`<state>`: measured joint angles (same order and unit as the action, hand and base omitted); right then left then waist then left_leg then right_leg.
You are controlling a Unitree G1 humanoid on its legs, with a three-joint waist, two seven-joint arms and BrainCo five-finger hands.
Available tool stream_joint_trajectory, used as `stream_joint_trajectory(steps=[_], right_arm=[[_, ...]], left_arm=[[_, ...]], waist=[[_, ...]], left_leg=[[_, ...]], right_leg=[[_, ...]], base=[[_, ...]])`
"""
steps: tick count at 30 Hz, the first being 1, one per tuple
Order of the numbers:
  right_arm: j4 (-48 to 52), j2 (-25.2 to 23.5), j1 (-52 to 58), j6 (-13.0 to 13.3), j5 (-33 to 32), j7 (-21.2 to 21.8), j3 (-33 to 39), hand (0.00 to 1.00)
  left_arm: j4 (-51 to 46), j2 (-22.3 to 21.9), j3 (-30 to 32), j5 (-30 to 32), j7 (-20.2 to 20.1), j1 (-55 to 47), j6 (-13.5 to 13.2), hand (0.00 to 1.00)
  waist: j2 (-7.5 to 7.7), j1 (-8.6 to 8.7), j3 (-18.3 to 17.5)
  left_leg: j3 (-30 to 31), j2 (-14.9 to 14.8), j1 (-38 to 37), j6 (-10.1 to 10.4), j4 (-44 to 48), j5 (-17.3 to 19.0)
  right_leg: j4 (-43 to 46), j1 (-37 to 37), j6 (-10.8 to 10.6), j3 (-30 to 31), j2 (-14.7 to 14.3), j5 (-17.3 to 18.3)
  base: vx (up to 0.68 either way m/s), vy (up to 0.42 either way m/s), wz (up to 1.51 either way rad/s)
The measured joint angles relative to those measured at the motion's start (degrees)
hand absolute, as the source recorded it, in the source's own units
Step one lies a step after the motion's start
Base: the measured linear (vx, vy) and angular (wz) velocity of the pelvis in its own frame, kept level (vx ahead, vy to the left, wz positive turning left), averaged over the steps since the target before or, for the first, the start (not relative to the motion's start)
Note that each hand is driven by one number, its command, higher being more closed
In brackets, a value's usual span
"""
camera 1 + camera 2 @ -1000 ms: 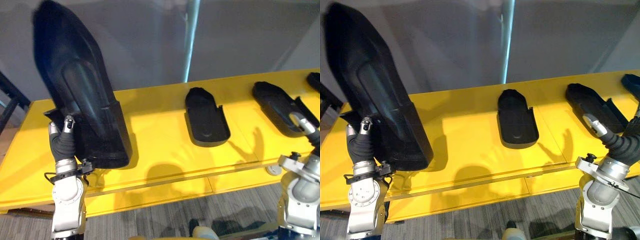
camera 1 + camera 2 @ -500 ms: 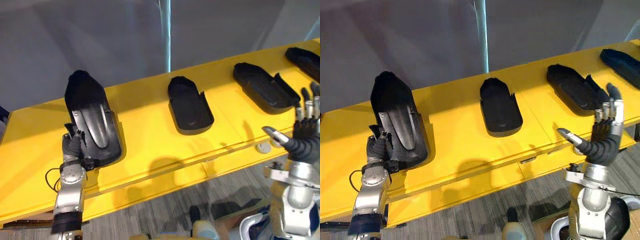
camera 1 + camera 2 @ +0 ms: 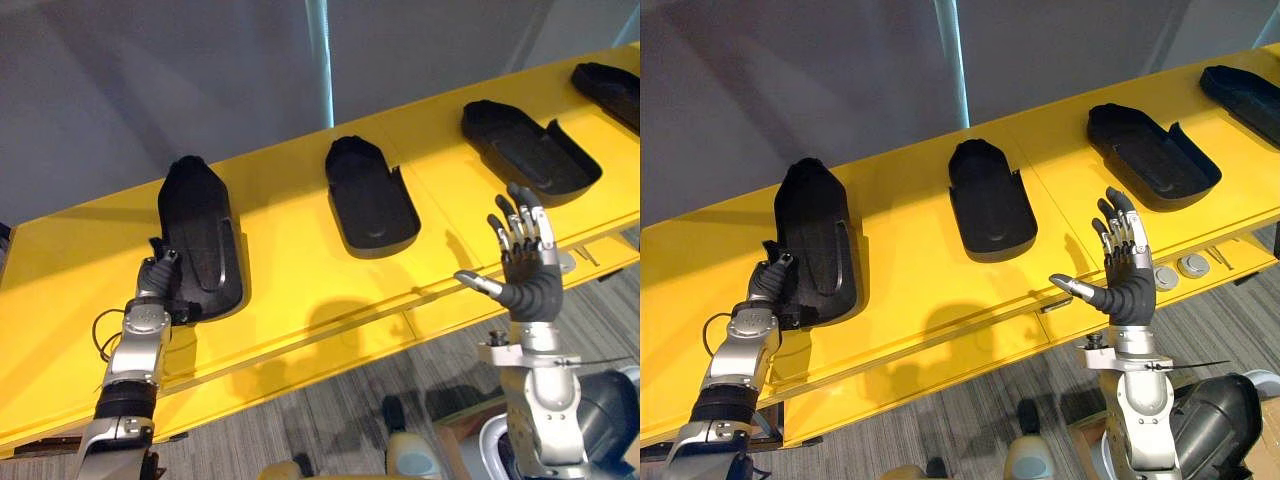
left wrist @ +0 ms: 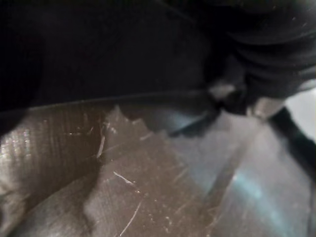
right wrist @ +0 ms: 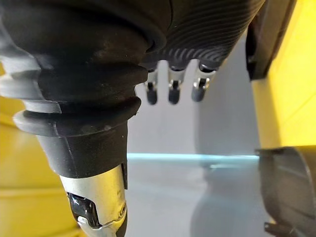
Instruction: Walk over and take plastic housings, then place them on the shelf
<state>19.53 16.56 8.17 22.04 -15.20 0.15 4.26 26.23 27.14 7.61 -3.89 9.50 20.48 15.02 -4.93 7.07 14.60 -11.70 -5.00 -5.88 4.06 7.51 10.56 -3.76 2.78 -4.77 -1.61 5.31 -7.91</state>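
The housing (image 3: 200,232) lies on the shelf (image 3: 300,255). My left hand (image 3: 158,284) is at its near end, but I cannot tell its grip. My right hand (image 3: 528,282) is up, spread wide.

The right hand (image 5: 172,84) reaches out from under its dark ribbed cover (image 5: 197,29), silver dark-tipped fingers (image 5: 152,92) held straight in a row and the silver thumb (image 5: 101,210) set well apart from them. Just beyond the outermost finger lies a black moulded plastic housing (image 5: 269,39) on a flat yellow shelf surface (image 5: 291,98). A second black plastic housing (image 5: 289,192) lies across from the thumb. Past the fingertips stands a plain grey wall (image 5: 222,123), crossed by a thin pale blue strip (image 5: 197,157).
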Motion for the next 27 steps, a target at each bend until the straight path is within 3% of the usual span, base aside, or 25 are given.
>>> stream_joint_trajectory(steps=[6,7,19,27], right_arm=[[-0.24,1.38,-0.14,-0.07,-2.14,0.25,-0.01,0.00],[-0.48,1.38,-0.14,-0.14,-2.14,0.54,-0.01,0.00],[-2.16,1.37,-0.71,-0.79,-2.13,1.18,-2.23,0.00],[-2.25,0.89,-0.63,-1.05,-2.11,1.11,-2.27,0.00]], left_arm=[[4.47,2.66,-1.79,0.45,-1.26,3.58,0.21,1.00],[4.93,2.84,-1.83,0.44,-1.27,3.99,0.28,0.00],[8.42,4.33,-2.22,-1.57,0.73,5.50,-0.38,0.00],[8.51,4.12,-2.25,-9.11,4.56,5.52,-2.53,0.00]], waist=[[0.18,0.38,0.55],[0.19,0.44,0.56],[0.84,1.76,0.96],[1.49,1.87,1.30]], left_leg=[[-0.40,-0.01,0.00,0.11,-0.01,-0.05],[-0.56,0.03,-0.02,0.12,-0.01,-0.05],[-1.26,0.23,-0.06,0.14,0.77,-0.04],[-1.34,0.67,-0.05,0.36,0.75,0.13]], right_leg=[[0.03,0.19,0.11,-0.06,0.33,-0.13],[0.04,0.22,0.09,-0.04,0.43,-0.16],[0.17,0.19,-0.09,0.15,0.99,-0.02],[0.54,0.23,-0.01,-0.20,1.53,-0.14]], base=[[-0.02,0.001,-0.02],[0.00,0.000,0.00],[0.00,0.004,-0.01],[-0.02,0.009,0.00]])
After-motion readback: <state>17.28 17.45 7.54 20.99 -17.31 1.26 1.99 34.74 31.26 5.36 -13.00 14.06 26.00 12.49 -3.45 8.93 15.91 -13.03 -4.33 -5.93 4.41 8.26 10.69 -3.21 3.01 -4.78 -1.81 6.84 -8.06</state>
